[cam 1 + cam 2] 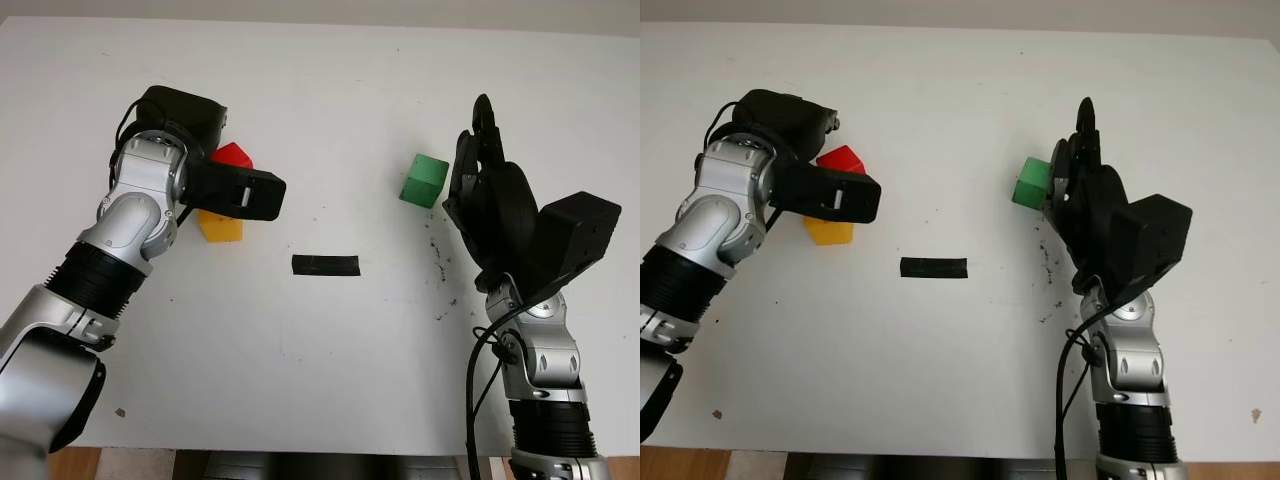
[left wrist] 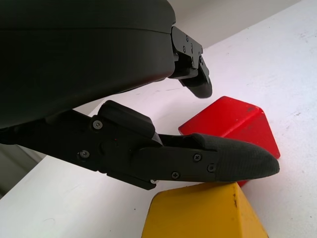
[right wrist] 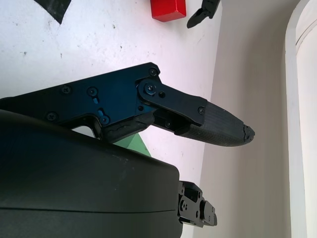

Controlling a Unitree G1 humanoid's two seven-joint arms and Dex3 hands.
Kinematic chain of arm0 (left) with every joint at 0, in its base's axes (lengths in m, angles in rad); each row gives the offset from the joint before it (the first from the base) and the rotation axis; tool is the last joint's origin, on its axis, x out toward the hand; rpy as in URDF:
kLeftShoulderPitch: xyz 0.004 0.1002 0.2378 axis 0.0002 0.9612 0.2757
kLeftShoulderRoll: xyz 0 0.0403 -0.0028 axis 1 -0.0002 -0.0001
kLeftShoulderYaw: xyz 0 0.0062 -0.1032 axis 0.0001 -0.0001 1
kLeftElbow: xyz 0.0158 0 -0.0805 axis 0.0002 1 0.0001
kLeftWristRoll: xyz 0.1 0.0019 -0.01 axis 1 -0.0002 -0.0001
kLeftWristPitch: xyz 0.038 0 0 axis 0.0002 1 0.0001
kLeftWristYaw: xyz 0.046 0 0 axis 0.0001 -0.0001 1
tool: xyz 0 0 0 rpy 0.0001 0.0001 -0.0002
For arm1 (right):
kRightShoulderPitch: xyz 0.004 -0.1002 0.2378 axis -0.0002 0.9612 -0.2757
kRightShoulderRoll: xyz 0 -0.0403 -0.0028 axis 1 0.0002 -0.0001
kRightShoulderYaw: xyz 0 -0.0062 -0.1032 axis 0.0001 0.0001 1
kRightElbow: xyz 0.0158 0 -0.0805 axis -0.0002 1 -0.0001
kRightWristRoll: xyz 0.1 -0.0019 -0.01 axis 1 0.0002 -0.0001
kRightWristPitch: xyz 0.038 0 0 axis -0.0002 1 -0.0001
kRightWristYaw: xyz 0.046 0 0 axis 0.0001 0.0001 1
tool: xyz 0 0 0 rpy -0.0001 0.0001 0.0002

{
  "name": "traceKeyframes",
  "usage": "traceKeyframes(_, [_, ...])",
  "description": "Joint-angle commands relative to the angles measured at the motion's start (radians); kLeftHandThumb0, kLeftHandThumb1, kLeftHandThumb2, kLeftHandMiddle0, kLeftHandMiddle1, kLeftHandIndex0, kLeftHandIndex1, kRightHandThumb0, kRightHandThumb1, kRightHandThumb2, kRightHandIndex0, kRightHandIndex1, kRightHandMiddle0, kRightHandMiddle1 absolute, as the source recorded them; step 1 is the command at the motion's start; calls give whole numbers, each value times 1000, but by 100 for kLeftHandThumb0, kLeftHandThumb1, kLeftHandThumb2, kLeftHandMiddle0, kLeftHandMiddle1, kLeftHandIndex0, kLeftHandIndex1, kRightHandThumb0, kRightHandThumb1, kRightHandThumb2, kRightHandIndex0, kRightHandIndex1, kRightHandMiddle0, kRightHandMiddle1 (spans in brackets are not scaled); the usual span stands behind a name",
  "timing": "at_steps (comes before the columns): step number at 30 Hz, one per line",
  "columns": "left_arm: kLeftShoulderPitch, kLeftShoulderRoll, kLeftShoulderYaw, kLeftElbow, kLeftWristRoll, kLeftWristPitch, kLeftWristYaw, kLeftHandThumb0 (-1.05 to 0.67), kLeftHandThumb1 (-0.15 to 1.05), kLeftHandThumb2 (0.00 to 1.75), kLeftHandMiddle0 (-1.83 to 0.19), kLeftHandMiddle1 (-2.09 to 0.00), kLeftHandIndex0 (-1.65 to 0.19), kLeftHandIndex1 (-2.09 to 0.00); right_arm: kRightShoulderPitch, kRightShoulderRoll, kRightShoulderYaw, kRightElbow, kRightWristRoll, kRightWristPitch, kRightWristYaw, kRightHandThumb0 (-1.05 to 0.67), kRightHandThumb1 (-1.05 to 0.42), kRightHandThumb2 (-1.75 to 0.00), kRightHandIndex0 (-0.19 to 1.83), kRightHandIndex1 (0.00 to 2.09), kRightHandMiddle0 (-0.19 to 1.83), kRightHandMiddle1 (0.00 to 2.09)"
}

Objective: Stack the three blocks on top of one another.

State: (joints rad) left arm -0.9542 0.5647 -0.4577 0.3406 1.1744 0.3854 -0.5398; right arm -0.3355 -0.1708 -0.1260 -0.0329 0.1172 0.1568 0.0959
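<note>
On the white table [image 1: 330,370] the red block [image 1: 232,156] and the yellow block [image 1: 221,228] sit side by side at the left, apparently touching, the red one farther from the robot. The red one is turned so a corner points toward the table's middle, the yellow one sits nearly square to the table; neither has a clear long axis. The left robot hand [image 1: 240,190] hovers directly over this pair, open and holding nothing, one finger [image 2: 233,161] reaching across above the yellow block. The green block [image 1: 424,180] stands alone at the right, rotated slightly, well apart from the others. The right robot hand [image 1: 485,175] is just beside it, open, grasping nothing. A black tape strip [image 1: 325,265] lies between the two groups, lengthwise left to right.
</note>
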Motion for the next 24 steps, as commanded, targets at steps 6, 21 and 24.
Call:
traceKeyframes(6, [2,-16,-15,19,20,29,16,-96,105,34,-7,-3,-2,-79,12,-1,-2,-30,-4,-6,-5,-69,-105,-77,-19,0,-19,0])
traceKeyframes(21, [13,-32,21,69,-107,-42,205,-33,103,5,-38,-6,-30,-93,19,7,-8,-35,2,-4,-18,-69,-105,-77,-19,0,-19,0])
traceKeyframes(24, [12,-27,22,74,-116,-63,208,-30,102,5,-40,-7,-28,-101,20,3,-7,-34,7,-2,-13,-68,-105,-77,-19,0,-19,0])
